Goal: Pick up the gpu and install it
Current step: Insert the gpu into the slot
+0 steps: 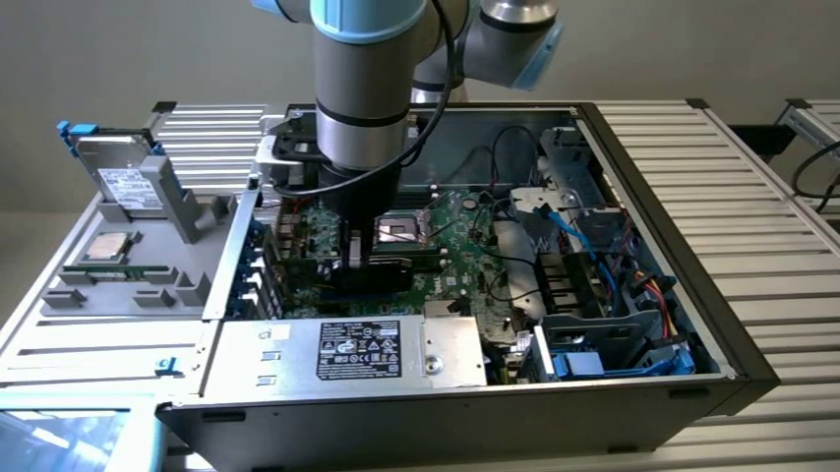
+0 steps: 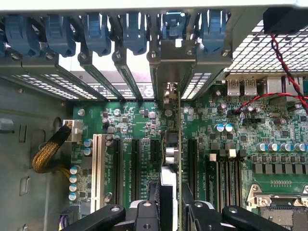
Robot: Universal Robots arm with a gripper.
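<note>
Place: robotics assembly lab.
Evidence: Universal Robots arm (image 1: 368,88) is hanging over an opened desktop computer case (image 1: 434,423), which is lying on a ribbed aluminium table (image 1: 761,187).

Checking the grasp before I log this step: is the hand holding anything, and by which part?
Yes: the hand holds the gpu, pinching the upright card across its upper edge, toward the end away from its silver bracket.

My arm (image 1: 368,88): grey tube, pale blue joint caps (image 1: 538,54), black cable (image 1: 453,59) running down toward my gripper (image 2: 174,204), whose black links carry silver screws (image 2: 114,209).
</note>
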